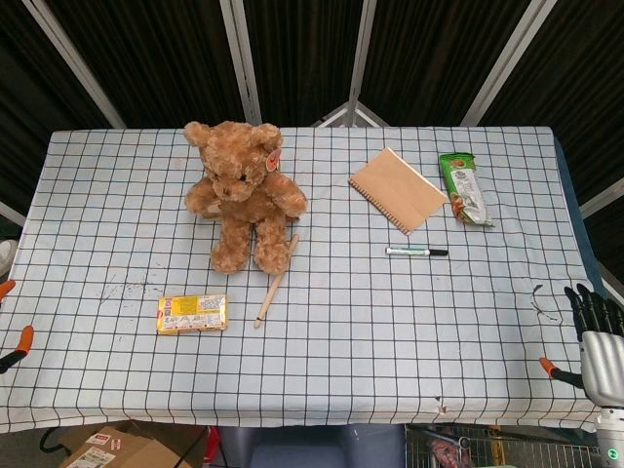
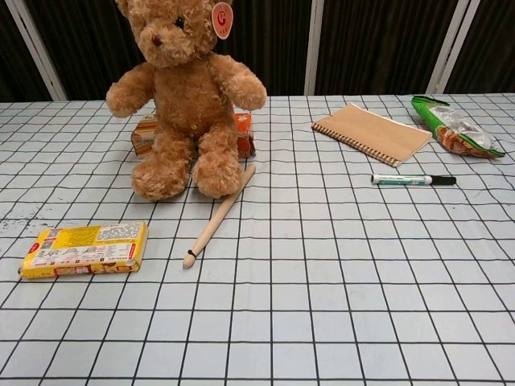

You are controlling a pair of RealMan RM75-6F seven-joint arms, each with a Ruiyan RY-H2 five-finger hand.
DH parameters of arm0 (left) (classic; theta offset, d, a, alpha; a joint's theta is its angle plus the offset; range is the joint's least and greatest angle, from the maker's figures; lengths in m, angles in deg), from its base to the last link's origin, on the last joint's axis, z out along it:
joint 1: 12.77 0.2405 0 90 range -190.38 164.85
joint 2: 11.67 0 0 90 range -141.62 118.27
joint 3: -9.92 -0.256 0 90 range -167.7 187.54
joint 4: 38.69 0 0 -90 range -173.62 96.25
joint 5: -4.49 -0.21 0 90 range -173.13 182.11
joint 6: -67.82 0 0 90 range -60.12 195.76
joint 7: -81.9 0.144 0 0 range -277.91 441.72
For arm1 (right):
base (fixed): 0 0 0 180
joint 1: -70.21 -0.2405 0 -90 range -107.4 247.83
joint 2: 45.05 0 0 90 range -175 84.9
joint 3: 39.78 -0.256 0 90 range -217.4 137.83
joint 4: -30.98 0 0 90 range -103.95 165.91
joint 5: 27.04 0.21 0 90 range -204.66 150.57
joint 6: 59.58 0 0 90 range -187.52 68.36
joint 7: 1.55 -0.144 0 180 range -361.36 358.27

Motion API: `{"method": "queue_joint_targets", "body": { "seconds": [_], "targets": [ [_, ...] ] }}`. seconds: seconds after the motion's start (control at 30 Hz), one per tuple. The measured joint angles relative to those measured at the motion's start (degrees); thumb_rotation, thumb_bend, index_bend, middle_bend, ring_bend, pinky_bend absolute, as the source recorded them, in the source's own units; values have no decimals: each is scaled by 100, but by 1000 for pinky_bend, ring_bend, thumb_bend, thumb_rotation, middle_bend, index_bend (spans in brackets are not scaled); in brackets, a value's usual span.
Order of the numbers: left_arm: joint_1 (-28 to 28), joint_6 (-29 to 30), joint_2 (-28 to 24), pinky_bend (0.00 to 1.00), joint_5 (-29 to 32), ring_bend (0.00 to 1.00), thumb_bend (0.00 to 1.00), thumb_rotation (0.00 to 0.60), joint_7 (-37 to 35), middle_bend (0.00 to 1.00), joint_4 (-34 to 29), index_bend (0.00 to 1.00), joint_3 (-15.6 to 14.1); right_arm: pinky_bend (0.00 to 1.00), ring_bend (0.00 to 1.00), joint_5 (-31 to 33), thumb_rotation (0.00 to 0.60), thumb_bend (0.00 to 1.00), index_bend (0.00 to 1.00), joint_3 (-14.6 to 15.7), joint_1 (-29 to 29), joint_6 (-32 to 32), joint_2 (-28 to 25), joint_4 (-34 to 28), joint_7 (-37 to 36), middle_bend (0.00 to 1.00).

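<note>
Your right hand (image 1: pixel 597 336) hangs off the table's edge, fingers straight, holding nothing; nearest it, up and leftward, lies the capped green-and-white marker (image 1: pixel 416 252), flat so it won't roll. Left hand's at the table's left edge.

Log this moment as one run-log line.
right hand: off table's right edge, holds nothing, fingers apart | left hand: at table's left edge | nearest: white marker pen with black cap | brown plush teddy bear: seated upright

Brown teddy bear (image 1: pixel 244 195) with red tag, yellow packet (image 1: pixel 192 314), tan notebook (image 1: pixel 398 189), green snack bag (image 1: pixel 463 187), white cloth (image 1: pixel 370 331) with black grid.
</note>
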Motion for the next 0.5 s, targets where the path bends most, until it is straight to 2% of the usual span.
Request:
{"method": "queue_joint_targets", "body": {
  "seconds": [0.5],
  "targets": [
    [-75, -214, -53, 0, 105, 0, 404, 600, -261, 25, 17, 205, 33, 0, 0, 94, 600, 125, 0, -16, 18, 1, -6, -60, 30, 0]
  ]
}}
